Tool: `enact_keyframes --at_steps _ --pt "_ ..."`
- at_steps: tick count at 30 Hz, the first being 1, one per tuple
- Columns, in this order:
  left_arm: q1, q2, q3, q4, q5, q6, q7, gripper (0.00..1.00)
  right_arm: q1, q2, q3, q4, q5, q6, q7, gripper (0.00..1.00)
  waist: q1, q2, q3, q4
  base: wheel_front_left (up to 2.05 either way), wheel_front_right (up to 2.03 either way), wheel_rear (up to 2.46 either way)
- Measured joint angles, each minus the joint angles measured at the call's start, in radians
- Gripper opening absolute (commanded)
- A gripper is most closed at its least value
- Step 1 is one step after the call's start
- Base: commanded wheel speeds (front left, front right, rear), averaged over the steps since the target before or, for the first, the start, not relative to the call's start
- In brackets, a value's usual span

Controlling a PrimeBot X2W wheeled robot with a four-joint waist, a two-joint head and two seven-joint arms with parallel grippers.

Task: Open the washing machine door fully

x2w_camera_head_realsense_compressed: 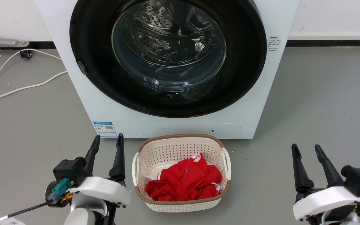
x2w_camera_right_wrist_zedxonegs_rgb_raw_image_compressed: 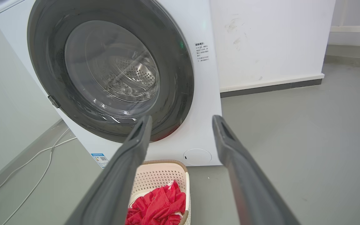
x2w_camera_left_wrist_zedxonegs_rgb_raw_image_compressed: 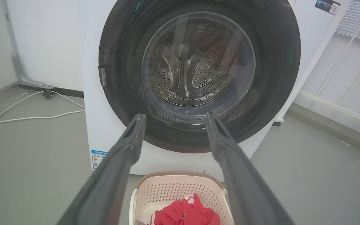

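Two end effectors, both mine, sit low in the head view. The left end effector (x2w_camera_head_realsense_compressed: 108,137) is at the lower left and the right end effector (x2w_camera_head_realsense_compressed: 305,147) at the lower right. Each has its fingers spread apart and holds nothing, and both are well short of the machine.

The washing machine door (x2w_camera_head_realsense_compressed: 167,56) fills the upper middle of the frame. It is a glossy black disc with a bulging glass centre, and it lies flush against the white washing machine (x2w_camera_head_realsense_compressed: 167,128). I judge it shut, so the opening has not begun and I am at the approach step.

A small grey tab (x2w_camera_head_realsense_compressed: 81,67) sits on the door's left rim. I take it for the place to pull, though I cannot tell for sure whether it is a catch or part of the hinge. My left end effector is the nearer one to it.

The next move, as I judge it, calls for raising that arm to the rim, hooking a finger behind the edge, and drawing the door out in a wide arc.

On the floor (x2w_camera_head_realsense_compressed: 323,93), a pale basket (x2w_camera_head_realsense_compressed: 180,136) holding red cloth (x2w_camera_head_realsense_compressed: 186,181) stands just in front of the machine, below the door's lower rim. I should keep my arm's path clear of it.
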Motion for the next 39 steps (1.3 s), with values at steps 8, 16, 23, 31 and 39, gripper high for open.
enact_keyframes --at_steps 8,16,23,31,39 --pt "-0.011 0.003 -0.012 0.008 0.070 0.005 -0.017 1.00 0.004 0.001 0.002 -0.004 -0.060 0.000 -0.010 1.00 0.0000 0.0000 0.000 0.001 0.00 0.00 0.00" --pt "-0.012 0.005 -0.020 0.017 0.129 0.010 -0.033 1.00 0.009 0.001 0.004 -0.007 -0.108 0.000 -0.023 1.00 0.0000 0.0000 -0.001 0.001 0.00 0.00 0.00" --pt "-0.015 0.005 -0.026 0.022 0.178 0.013 -0.045 1.00 0.010 0.002 0.006 -0.009 -0.147 0.000 -0.033 1.00 0.0000 0.0000 0.000 0.001 0.00 0.00 0.00" --pt "-0.019 0.004 -0.029 0.028 0.226 0.016 -0.059 1.00 0.019 0.002 0.007 -0.009 -0.198 0.000 -0.044 1.00 0.0000 0.0000 0.001 0.003 0.00 0.00 0.00" --pt "-0.021 0.002 -0.030 0.033 0.274 0.015 -0.072 1.00 0.019 0.003 0.008 -0.010 -0.247 0.000 -0.052 1.00 0.0000 0.0000 0.002 0.003 0.00 0.00 0.00"
